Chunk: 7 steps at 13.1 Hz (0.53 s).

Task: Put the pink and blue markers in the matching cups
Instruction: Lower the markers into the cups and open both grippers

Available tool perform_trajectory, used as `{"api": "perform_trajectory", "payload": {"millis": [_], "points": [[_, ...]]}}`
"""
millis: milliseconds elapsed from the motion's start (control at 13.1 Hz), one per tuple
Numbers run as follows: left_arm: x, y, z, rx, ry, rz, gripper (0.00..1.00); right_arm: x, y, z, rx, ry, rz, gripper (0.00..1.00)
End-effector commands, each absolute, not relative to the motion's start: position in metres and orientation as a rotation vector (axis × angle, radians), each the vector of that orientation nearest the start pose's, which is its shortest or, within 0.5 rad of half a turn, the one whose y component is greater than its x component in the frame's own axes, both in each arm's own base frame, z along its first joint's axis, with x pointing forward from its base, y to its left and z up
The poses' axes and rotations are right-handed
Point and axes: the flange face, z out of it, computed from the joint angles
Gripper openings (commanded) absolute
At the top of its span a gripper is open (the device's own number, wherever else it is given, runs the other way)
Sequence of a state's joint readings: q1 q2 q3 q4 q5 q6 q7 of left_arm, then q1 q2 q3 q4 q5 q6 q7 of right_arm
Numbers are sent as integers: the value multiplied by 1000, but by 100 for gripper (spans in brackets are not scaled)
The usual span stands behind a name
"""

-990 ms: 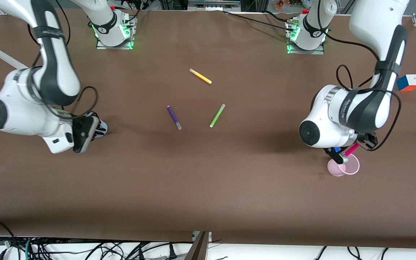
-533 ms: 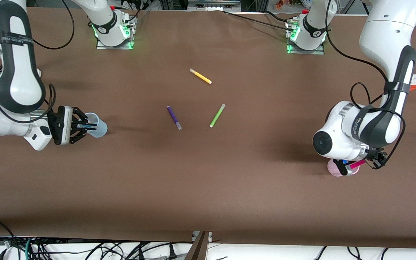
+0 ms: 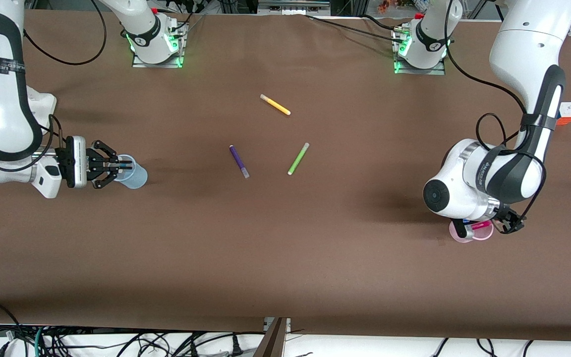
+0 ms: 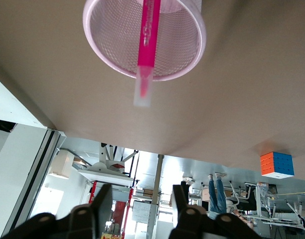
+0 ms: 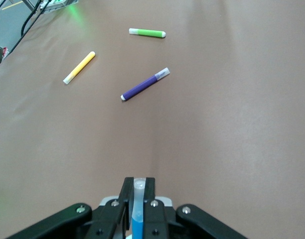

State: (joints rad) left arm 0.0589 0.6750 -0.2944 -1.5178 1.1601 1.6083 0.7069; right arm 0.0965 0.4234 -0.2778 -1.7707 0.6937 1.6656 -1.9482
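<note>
The pink marker stands tilted in the pale pink cup, its pale end past the rim. My left gripper is open and apart from it, just over the cup at the left arm's end of the table. My right gripper is shut on the blue marker, whose pale grey end shows between the fingertips. In the front view the right gripper lies level, with its tips at the rim of the pale blue cup at the right arm's end.
A purple marker, a green marker and a yellow marker lie loose at mid-table. A colour cube sits near the table edge at the left arm's end.
My left gripper came down over the pink cup and let go of the pink marker, which now rests in it. My right gripper turned level and brought the blue marker to the blue cup's rim.
</note>
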Motion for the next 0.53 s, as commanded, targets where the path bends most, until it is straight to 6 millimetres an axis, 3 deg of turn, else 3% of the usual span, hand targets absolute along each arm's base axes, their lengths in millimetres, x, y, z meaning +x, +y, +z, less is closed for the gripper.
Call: {"api": "perform_trajectory", "payload": {"millis": [0,76,229,305,457], "points": [[686,-30,301,-1788,1365,808,100,595,-45,300,-1739,-1620,-365,33],[683,-37,319,-1874,1364,775,100,594,-46,297,-1743,-1600,-360,99],[671,-45,359,-2143,1327,717,100,603,-42,310,-1810,-1529,-349,100],[671,-43,383,-2306,1224,654,100,608,-41,320,-1902,-1424,-298,100],[669,-51,412,-2533,1028,581,100,625,-30,351,-2076,-1245,-202,100]]}}
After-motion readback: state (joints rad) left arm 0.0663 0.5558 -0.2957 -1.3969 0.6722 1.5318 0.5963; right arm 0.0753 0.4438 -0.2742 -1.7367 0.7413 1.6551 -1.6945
